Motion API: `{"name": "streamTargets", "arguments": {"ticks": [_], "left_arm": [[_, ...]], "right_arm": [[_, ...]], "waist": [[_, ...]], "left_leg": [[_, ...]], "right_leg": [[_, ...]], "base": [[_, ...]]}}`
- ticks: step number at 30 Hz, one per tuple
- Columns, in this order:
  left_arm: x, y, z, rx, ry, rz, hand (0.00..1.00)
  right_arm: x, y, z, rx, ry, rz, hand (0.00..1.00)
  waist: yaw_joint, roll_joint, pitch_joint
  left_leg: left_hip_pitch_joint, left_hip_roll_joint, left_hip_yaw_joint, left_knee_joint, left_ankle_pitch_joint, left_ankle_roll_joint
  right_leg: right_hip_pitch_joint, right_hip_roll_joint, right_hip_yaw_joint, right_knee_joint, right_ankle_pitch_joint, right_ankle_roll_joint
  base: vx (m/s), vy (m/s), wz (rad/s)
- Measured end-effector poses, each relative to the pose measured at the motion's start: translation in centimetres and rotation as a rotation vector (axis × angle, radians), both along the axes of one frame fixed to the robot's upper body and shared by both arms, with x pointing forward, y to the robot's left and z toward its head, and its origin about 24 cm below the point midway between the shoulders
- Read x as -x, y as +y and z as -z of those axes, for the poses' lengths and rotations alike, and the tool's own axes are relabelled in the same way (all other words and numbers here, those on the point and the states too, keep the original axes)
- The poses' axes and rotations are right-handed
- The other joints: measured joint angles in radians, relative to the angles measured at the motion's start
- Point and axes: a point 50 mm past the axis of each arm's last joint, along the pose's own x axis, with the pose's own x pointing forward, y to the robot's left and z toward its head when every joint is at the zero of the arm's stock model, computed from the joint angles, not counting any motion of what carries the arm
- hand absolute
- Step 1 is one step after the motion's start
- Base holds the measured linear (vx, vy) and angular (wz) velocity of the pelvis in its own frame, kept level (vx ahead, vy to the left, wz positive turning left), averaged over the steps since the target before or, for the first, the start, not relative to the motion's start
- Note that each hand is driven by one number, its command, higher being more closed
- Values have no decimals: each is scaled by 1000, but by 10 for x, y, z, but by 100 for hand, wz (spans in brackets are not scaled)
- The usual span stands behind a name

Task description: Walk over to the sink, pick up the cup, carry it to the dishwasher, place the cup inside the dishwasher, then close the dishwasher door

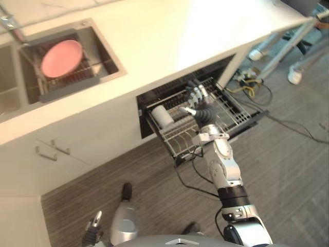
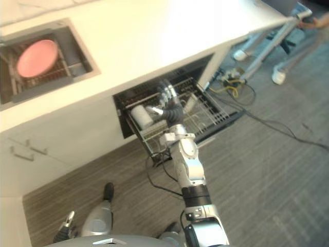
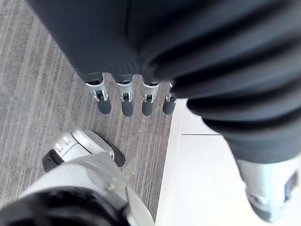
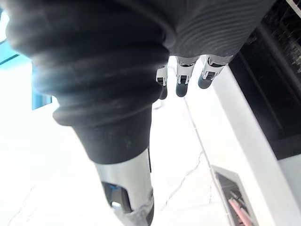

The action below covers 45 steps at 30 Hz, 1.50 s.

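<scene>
One cup (image 1: 162,116) lies on its side in the pulled-out dishwasher rack (image 1: 234,110), just beside the thumb of the right hand (image 1: 199,99) and apart from its fingers (image 1: 195,90). Those fingers are straight and slightly spread above the wires, holding nothing; the right wrist view shows them just as loose and uncurled. The placing looks done, so the step in hand is most likely the closing. To do it well, the fingers should first lift straight up, clear of the rack's prongs and away from the cup, so that the thumb does not nudge it — a cylinder on its side on wire will probably roll easily. Then the hand wants to move to the outer edge on the wrist side, where a dark panel (image 1: 252,121) under the rack is probably the dishwasher door. It should push there with flat fingers at the middle, evenly, toward the opening under the table (image 1: 169,36); a push at one corner could skew the rack and jam it. The left hand (image 1: 92,230) hangs low, well apart from the rack, its own fingers (image 3: 123,102) straight, side by side and empty.
</scene>
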Motion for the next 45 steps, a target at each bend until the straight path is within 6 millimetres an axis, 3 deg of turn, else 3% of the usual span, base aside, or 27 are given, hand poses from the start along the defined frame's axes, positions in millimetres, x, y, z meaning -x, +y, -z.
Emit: {"name": "streamTargets", "arguments": {"ticks": [1, 2, 3, 4, 6, 7, 8, 9, 10, 11, 12, 13, 14, 15, 16, 17, 18, 25, 28, 34, 38, 40, 43, 44, 45], "left_arm": [[6, 4, 1, -4, 22, -23, 0], [6, 4, 1, -9, 30, -15, 0], [12, -1, 4, -2, 67, 14, 0], [20, -8, 6, 14, 105, 32, 0], [24, -11, 7, 19, 124, 34, 0], [24, -11, 8, 17, 134, 32, 0], [23, -11, 8, 16, 140, 32, 0], [23, -13, 9, 17, 152, 45, 0], [22, -12, 8, 15, 154, 46, 0], [12, -7, 7, -3, 139, 57, 0], [-1, 2, 5, -33, 120, 87, 0], [-8, 5, 4, -43, 106, 97, 0], [-21, 24, -1, -92, 77, 101, 0], [-22, 30, -3, -122, 77, 137, 0], [-28, 31, -2, -123, 87, 147, 0], [-23, 25, -1, -122, 103, 189, 0], [-22, 22, -1, -123, 94, 211, 0], [-15, 11, 2, -107, 103, 187, 0], [-14, 11, 1, -139, 116, 233, 0], [-13, 9, 2, -146, 128, 255, 0], [-11, 7, 3, -144, 133, 263, 0], [-11, 7, 3, -151, 135, 256, 0], [-14, -1, 4, -151, 122, 236, 0], [-14, -2, 4, -152, 121, 233, 0], [-17, -1, 3, -155, 114, 226, 0]], "right_arm": [[3, -8, -1, -29, -10, 19, 0], [4, -15, -4, -37, -23, 38, 0], [6, -29, -8, -48, -46, 76, 0], [8, -41, -10, -45, -59, 115, 0], [15, -53, -12, -74, -83, 156, 0], [20, -54, -14, -77, -98, 158, 0], [23, -55, -13, -78, -100, 158, 0], [30, -60, -10, -79, -97, 172, 0], [33, -62, -10, -83, -97, 179, 0], [42, -68, -10, -89, -106, 206, 0], [54, -77, -12, -88, -117, 241, 0], [61, -81, -13, -102, -126, 260, 0], [74, -89, -11, -139, -132, 307, 0], [83, -94, -20, -126, -176, 319, 0], [87, -98, -16, -145, -172, 342, 0], [94, -100, -2, -153, -99, 354, 0], [94, -99, -1, -172, -91, 335, 0], [94, -93, -3, -292, -124, 312, 0], [102, -89, -11, -306, -165, 312, 0], [108, -92, -7, -293, -132, 384, 0], [112, -94, -3, -283, -116, 424, 0], [114, -96, -2, -278, -123, 440, 0], [116, -98, -2, -282, -127, 452, 0], [117, -99, -1, -294, -127, 456, 0], [119, -102, -1, -309, -133, 471, 0]], "waist": [[-22, -15, -9], [-30, -17, -8], [-39, 0, -9], [-52, 20, -14], [-50, 16, -14], [-55, 19, -15], [-59, 20, -15], [-73, 29, -18], [-91, 44, -21], [-133, 45, -5], [-161, 48, 8], [-176, 38, 7], [-211, -84, 0], [-199, -67, 12], [-210, -76, 37], [-212, -70, 7], [-200, -67, -10], [-186, -33, -32], [-184, -33, -63], [-187, -27, -103], [-196, -12, -98], [-198, -10, -97], [-186, 27, -79], [-197, 35, -69], [-214, 39, -57]], "left_leg": [[-20, 13, 134, 55, -43, 65], [-35, 27, 205, 95, -55, 79], [-53, 57, 297, 184, -59, 88], [-65, 52, 296, 245, -50, 58], [-69, 8, 280, 288, -105, 65], [-64, -12, 286, 273, -116, 66], [-56, -23, 286, 249, -116, 67], [-30, -45, 281, 188, -116, 66], [-18, -52, 262, 159, -115, 65], [-4, -60, 174, 105, -115, 66], [13, -79, 87, 35, -117, 64], [22, -87, 59, -7, -130, 46], [-47, -186, 41, 238, -139, 134], [-62, -198, -35, 434, -308, 148], [-60, -226, -72, 479, -319, 135], [-24, -231, -84, 435, -308, 135], [-13, -233, -79, 395, -286, 140], [65, -222, -66, 224, -204, 138], [112, -221, -48, 129, -179, 143], [192, -223, -47, -9, -115, 138], [217, -225, -51, -9, -124, 147], [205, -226, -24, 42, -151, 145], [59, -183, 17, 389, -309, 127], [4, -166, 39, 511, -319, 112], [-91, -130, 79, 720, -318, 73]], "right_leg": [[34, -13, -67, -8, 5, 11], [52, -22, -96, -8, 8, 20], [95, -34, -130, 0, 5, 29], [132, -52, -132, 11, 2, 37], [156, -110, -131, 52, 1, 34], [127, -163, -123, 151, -1, -3], [99, -192, -97, 221, 3, -64], [5, -243, 32, 385, 55, -208], [-50, -244, 137, 467, 80, -232], [-122, -161, 342, 596, -33, -177], [-165, -21, 483, 621, -190, -167], [-177, 59, 543, 590, -251, -173], [-204, 76, 649, 506, -375, -198], [-218, 130, 700, 477, -405, -152], [-181, 127, 725, 508, -422, -110], [-175, 141, 733, 471, -391, -133], [-185, 144, 746, 431, -367, -136], [-79, 150, 692, 226, -260, -129], [-62, 150, 692, 190, -236, -129], [-55, 149, 663, 202, -229, -129], [-38, 147, 662, 221, -232, -129], [-31, 140, 662, 223, -244, -126], [-24, 150, 644, 235, -291, -136], [-28, 150, 638, 256, -312, -141], [-17, 132, 614, 287, -333, -141]], "base": [[-32, 22, 119], [-4, 66, 146], [16, 150, 126], [7, 193, 111], [-21, 241, 55], [-26, 249, 22], [-7, 354, 21], [12, 326, 33], [5, 303, 84], [7, 115, 140], [13, 56, 165], [77, 58, 197], [68, 39, 148], [57, 22, 151], [-8, 32, 100], [-15, 45, 73], [-11, 49, 41], [48, -27, 2], [65, -33, -21], [40, -15, -5], [0, -10, 2], [-27, -16, -7], [-58, -11, -18], [-102, 52, 27], [-100, 51, 37]]}}
